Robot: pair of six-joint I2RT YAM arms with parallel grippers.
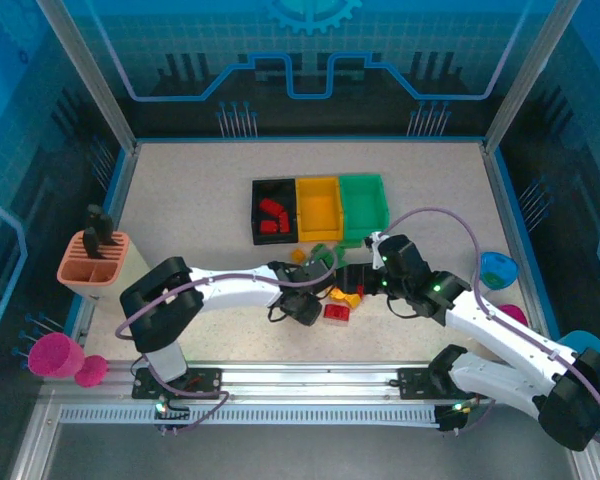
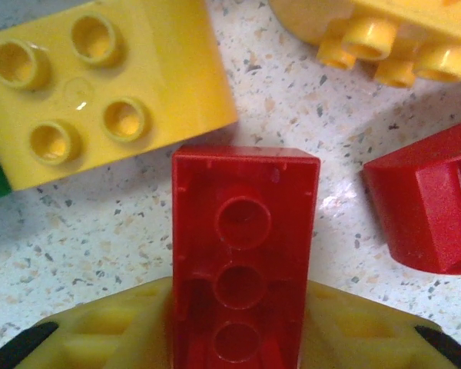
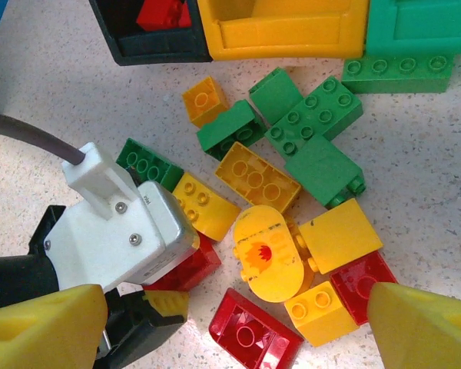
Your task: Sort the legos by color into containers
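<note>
While left gripper [image 2: 242,334] pinches a red lego [image 2: 244,246], right gripper [image 3: 234,323] spread wide, empty; loose legos [image 3: 315,127] beneath.

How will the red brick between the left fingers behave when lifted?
The red brick looks like rigid hollow plastic, so probably stiff and light. Its glossy flat sides may slip in the left gripper; boxy, it shouldn't roll.

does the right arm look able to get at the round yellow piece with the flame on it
Probably yes. The round yellow piece lies uncovered just ahead of the open right claw; the left claw, shut on a red brick beside it, may crowd it.
</note>
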